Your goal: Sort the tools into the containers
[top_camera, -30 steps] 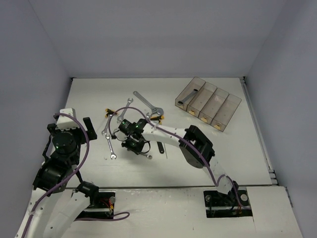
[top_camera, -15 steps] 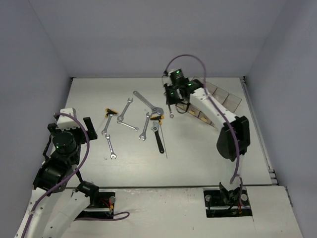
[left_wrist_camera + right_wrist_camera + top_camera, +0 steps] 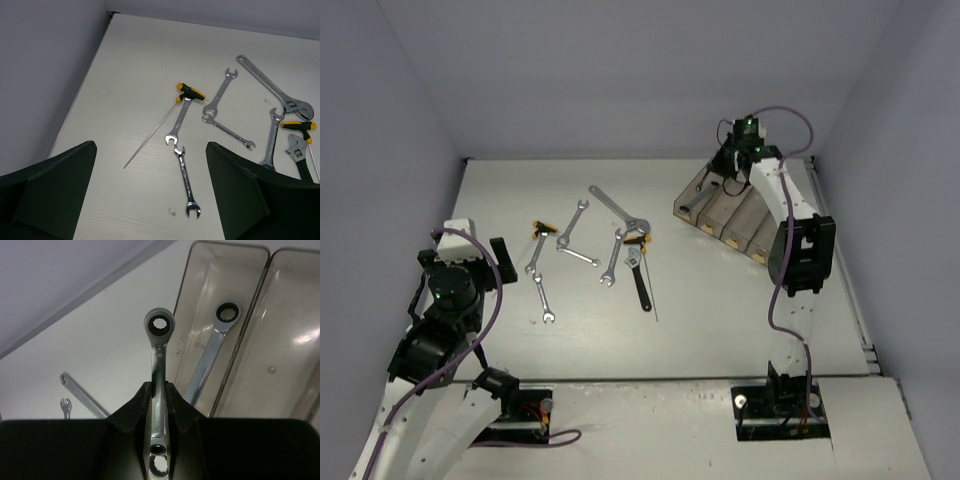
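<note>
Far right of bench (image 3: 720, 300), at the containers (image 3: 745, 215): R claw (image 3: 158, 392) pinched narrow on a silver ring wrench (image 3: 158, 357), gripped at lower shaft, ring head pointing away from cam. In R wrist view, head seen just beside outer long wall of end bin (image 3: 200, 295), over bare bench and not over the inside. Claw some way above bench. Inside same end bin, flat on the floor and lengthwise: second ring wrench (image 3: 210, 356). From top view: four bins joined in a row, set diagonal, yellowish labels at near ends.

L claw (image 3: 150, 147) spread wide, bench and a double open-end wrench showing between the fingers, up over left part of bench, well apart from all tools.

Loose on mid bench, in a cluster:
- yellow-black T-handle driver (image 3: 190, 91) w/ long thin shaft, touching a small wrench (image 3: 179, 122)
- just below, double open-end wrench (image 3: 186, 187)
- to the right, two slim wrenches (image 3: 220, 92), ends nearly meeting
- big silver adjustable wrench (image 3: 270, 85)
- second yellow-black driver (image 3: 299, 125)
- black-handled adjustable wrench (image 3: 302, 167), near pic edge
</note>
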Available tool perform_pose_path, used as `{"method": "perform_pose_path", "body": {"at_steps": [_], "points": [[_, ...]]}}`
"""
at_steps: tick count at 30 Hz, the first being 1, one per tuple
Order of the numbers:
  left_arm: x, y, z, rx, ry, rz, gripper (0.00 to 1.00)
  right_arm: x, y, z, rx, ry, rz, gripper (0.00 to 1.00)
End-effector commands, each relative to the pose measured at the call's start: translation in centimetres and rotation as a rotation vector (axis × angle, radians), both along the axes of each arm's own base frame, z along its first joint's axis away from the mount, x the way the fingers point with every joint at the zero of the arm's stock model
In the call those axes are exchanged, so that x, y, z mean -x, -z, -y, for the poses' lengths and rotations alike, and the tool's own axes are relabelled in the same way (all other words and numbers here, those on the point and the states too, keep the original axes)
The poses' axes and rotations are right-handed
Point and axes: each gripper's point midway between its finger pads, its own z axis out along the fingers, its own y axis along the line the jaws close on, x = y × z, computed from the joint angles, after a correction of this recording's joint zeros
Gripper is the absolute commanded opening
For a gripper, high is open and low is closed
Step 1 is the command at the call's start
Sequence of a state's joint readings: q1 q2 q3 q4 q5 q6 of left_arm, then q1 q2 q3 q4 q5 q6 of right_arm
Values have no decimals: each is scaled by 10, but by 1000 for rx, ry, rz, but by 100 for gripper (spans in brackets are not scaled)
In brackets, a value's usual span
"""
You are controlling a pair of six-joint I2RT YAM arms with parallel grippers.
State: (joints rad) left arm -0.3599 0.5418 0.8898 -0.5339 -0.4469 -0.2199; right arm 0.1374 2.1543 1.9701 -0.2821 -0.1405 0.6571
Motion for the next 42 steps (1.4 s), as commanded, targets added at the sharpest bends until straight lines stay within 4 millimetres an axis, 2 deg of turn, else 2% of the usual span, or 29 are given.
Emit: {"method": "perform_pose_path", "body": {"at_steps": [1, 3, 7, 8, 12, 15, 17, 20, 21, 22, 26, 27, 28, 30, 33, 35, 36, 37, 39, 40, 42], "points": [[-9, -10, 2, 1, -3, 32, 88, -24, -9, -13, -133, 66, 51, 0], [-9, -9, 2, 2, -3, 31, 88, -27, 12, -8, -125, 106, 25, 2], [-9, -10, 4, 3, 3, 33, 88, -26, 22, -3, -105, 136, 11, 16], [-9, -10, 4, 3, 5, 33, 88, -25, 22, -2, -99, 134, 12, 23], [-9, -10, 4, 6, 8, 36, 88, -19, 5, 4, -40, 113, 49, 48], [-9, -10, 5, 8, 10, 38, 88, -6, -20, 6, 10, 87, 93, 57], [-9, -11, 5, 8, 10, 39, 88, 3, -32, 8, 62, 60, 118, 58], [-9, -10, 7, 10, 20, 37, 88, 27, -55, -14, 224, -110, 183, 58], [-10, -10, 8, 10, 23, 35, 88, 38, -67, -24, 263, -163, 215, 58], [-10, -9, 8, 10, 25, 31, 88, 49, -71, -40, 286, -215, 229, 58], [-18, -4, 24, -4, 111, 11, 88, 100, -67, -63, 361, -352, 233, 58], [-22, -5, 31, -13, 155, 15, 88, 115, -63, -64, 374, -376, 225, 58], [-26, -6, 44, -19, 228, 12, 89, 127, -69, -66, 374, -395, 241, 58], [-38, 0, 69, -35, 352, -34, 88, 153, -55, -64, 372, -440, 213, 58], [-50, -2, 100, -38, 504, -95, 88, 185, -49, -59, 350, -467, 207, 58], [-65, -7, 114, -74, 560, -123, 88, 206, -59, -55, 335, -472, 238, 58], [-70, -16, 120, -112, 598, -106, 88, 216, -57, -52, 330, -470, 238, 58], [-77, -8, 123, -125, 609, -135, 88, 222, -47, -50, 332, -474, 217, 58], [-102, 4, 149, -311, 799, -180, 88, 243, -48, -43, 319, -470, 238, 58], [-112, 8, 157, -403, 877, -179, 88, 252, -37, -40, 313, -474, 218, 58], [-138, 18, 173, -509, 978, -203, 88, 269, -32, -38, 286, -490, 224, 58]]}}
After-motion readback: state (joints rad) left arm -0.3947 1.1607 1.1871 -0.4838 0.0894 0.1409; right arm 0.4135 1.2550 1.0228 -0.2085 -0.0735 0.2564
